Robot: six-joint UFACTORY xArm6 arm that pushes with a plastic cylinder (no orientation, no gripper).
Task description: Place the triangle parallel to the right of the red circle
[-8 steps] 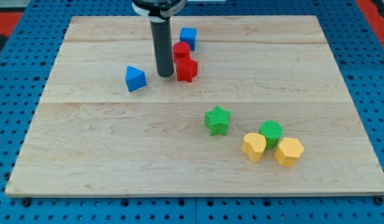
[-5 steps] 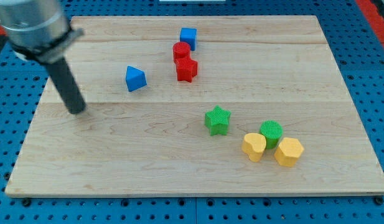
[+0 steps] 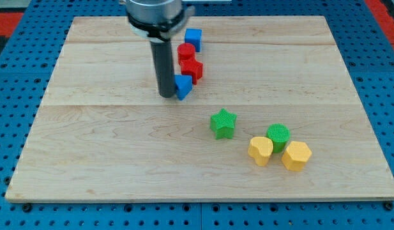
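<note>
Blue triangle [image 3: 183, 86] is sitting right up against my tip [image 3: 166, 95], on the tip's right side in the view, and the rod hides part of its left edge so I can only see a chunk of it. It looks like it's touching or almost touching the red star-ish block [image 3: 192, 69] just above and to its right, can't quite tell which. Red circle [image 3: 186, 52] is stacked in line just above that red block, touching it, and the blue cube [image 3: 193, 37] is right at the circle's upper right. So the triangle is below the red pair, toward the view's bottom, and a bit left of them, not out on the circle's right side. No claw on this arm, just the bare rod, so nothing to report as apart or clamped. Further down toward the view's lower right there's a green star [image 3: 223, 123] on its own, then a tight cluster: green round block [image 3: 278, 135], yellow heart-ish block [image 3: 260, 151] and yellow hexagon-ish block [image 3: 296, 156]. All of it's on the wooden board [image 3: 88, 147].
</note>
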